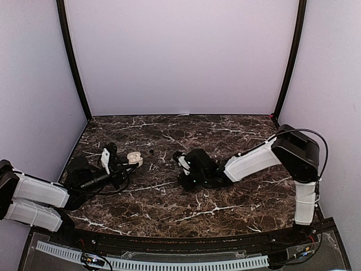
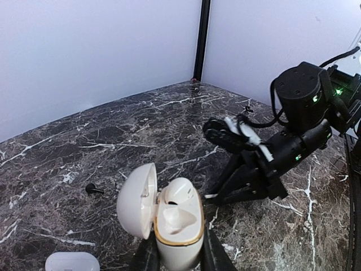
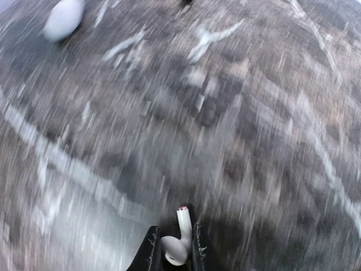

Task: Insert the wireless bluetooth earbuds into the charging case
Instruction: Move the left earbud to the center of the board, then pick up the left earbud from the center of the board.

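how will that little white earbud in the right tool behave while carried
The white earbud looks glossy and rounded, so it could slip or twist in the narrow pinch of the right tool. It seems tiny and rigid, so probably very light. Released, its bulb may roll.

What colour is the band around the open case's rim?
Gold, against the white charging case; the left wrist view shows it best.

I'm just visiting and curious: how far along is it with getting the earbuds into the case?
Done: the charging case stands open, gripped by the left gripper. In hand: the right gripper pinches a white earbud, away from the case. Left: seating that bud, plus a black earbud lying on the table.
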Tool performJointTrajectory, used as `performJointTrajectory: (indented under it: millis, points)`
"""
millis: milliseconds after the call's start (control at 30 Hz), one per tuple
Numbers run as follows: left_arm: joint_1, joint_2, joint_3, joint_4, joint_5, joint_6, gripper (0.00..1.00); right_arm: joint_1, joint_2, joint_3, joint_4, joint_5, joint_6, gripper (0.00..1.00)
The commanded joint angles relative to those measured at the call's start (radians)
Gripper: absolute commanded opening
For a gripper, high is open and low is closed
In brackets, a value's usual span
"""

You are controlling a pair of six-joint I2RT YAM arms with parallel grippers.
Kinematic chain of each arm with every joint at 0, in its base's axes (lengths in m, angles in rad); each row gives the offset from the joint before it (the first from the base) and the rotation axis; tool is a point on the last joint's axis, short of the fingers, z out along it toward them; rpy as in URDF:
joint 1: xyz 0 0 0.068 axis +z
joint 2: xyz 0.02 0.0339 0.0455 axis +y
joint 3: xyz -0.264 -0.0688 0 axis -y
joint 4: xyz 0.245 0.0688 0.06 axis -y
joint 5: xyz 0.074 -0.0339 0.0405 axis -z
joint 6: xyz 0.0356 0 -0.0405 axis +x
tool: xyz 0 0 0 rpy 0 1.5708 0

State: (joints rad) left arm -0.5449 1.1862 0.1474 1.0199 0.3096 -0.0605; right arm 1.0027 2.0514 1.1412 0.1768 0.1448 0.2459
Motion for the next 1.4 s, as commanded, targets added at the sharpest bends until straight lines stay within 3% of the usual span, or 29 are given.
performJointTrajectory:
  millis: [0,100,267,800,1367]
  points:
    - [0.007,0.026,0.009,0.023,0.068,0.012,0.0,0.021,-0.148,-0.259,0.055,-0.196,-0.122,0.09]
    - [0.007,0.043,0.018,0.026,0.1,0.022,0.0,0.039,-0.26,-0.399,0.081,-0.245,-0.161,0.11]
    - [0.007,0.069,0.023,0.045,0.146,0.029,0.0,0.06,-0.364,-0.496,0.088,-0.267,-0.19,0.12]
    - [0.006,0.125,0.025,0.105,0.236,0.037,0.0,0.068,-0.416,-0.547,0.115,-0.184,-0.174,0.39]
    - [0.005,0.146,0.018,0.145,0.298,0.052,0.0,0.154,-0.444,-0.688,0.276,-0.083,-0.102,0.39]
